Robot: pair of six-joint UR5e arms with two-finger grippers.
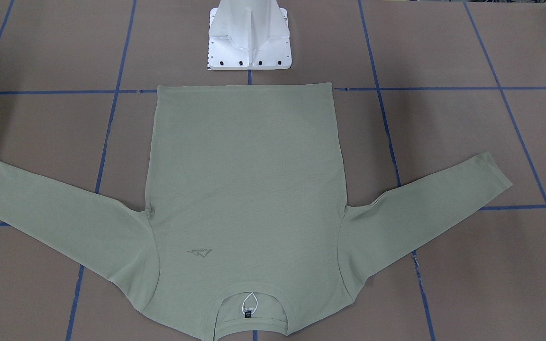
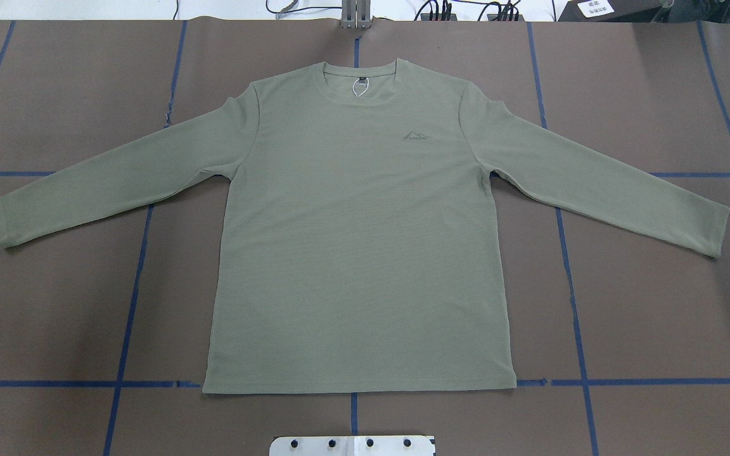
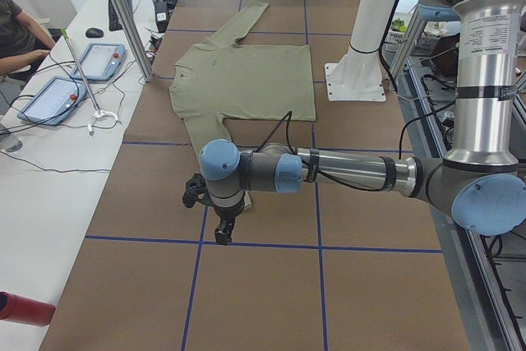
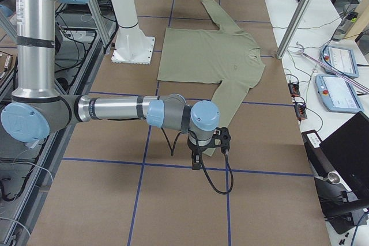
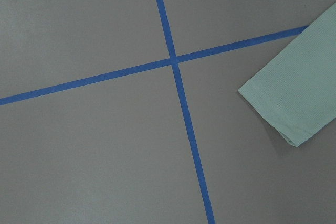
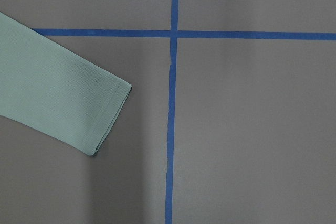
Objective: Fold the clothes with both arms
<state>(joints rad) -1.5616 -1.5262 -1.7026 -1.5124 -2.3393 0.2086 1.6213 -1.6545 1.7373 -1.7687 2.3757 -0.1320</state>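
A: Where does the shirt (image 2: 358,240) lie, and how do its edges run?

B: One shirt, flat and chest up, mid-table (image 2: 54,316). The hem is straight along a blue tape line (image 2: 656,382), just ahead of the white pedestal (image 1: 249,42). The collar points to the far side. Two sleeves are spread wide, slanting out and back toward the robot. Both cuffs lie flat.

A: What room is there to move?

B: Brown surface shows broad beyond each cuff and down both flanks of the body.

A: What is the count?

B: Two arms, two grippers, one pedestal. On the side bench there are two tablets (image 3: 99,59), with one person (image 3: 16,30) seated by them.

A: Which views differ?

B: The arms appear only in the side views. The left arm (image 3: 353,172) hovers well above the table, and the left gripper (image 3: 223,234) points down near the left cuff (image 5: 286,103). The right arm (image 4: 115,109) does likewise, with the right gripper (image 4: 197,164) near the right cuff (image 6: 100,114). The wrist views give only a cuff end beside a tape crossing. The overhead and front views give the whole shirt outline.

A: How do the fingers stand?

B: It cannot be told for either gripper. Only the side views show them, and they are too small there.
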